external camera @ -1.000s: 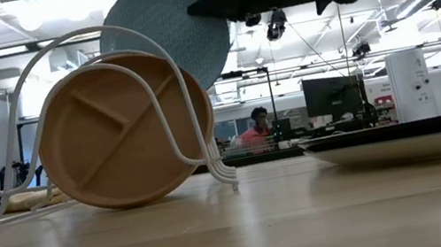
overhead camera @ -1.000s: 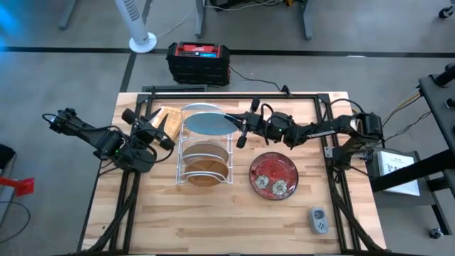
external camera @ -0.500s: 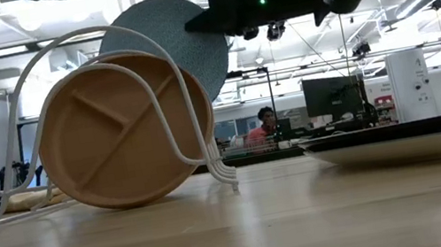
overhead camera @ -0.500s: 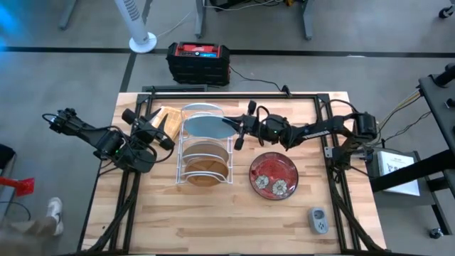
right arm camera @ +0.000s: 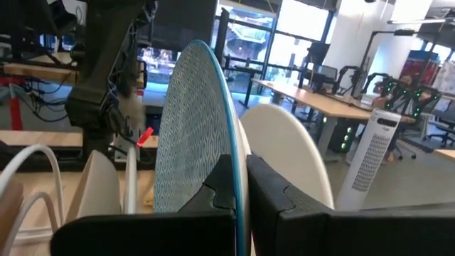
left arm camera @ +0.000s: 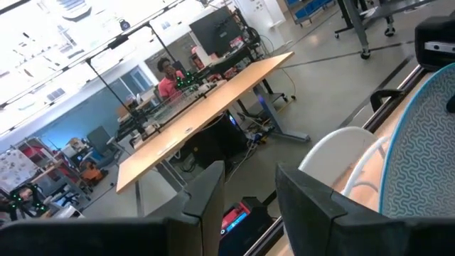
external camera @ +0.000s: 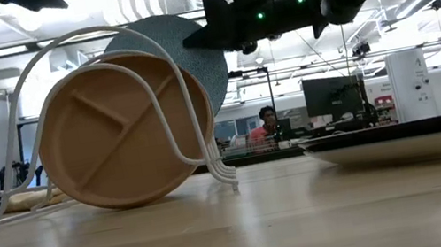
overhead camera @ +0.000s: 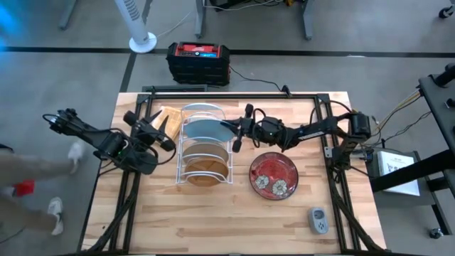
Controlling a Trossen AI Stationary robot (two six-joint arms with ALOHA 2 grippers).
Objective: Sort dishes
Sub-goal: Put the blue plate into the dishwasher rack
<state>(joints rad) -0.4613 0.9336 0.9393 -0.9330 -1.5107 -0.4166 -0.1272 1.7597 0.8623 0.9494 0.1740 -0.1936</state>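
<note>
Between right fingers [right arm camera: 238, 192], clamped on its rim: teal plate [overhead camera: 206, 129], upright above wire rack [overhead camera: 204, 153]; lower straight into free slot ahead of off-white plate [right arm camera: 288, 153]; left fingers [left arm camera: 249, 195] apart, idle

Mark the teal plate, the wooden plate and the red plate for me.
teal plate [external camera: 192, 61]: low view, patterned face above the rack.
wooden plate [external camera: 110, 133]: low view, middle of the divided face.
red plate [overhead camera: 274, 174]: high view, centre, flat on the table.
</note>
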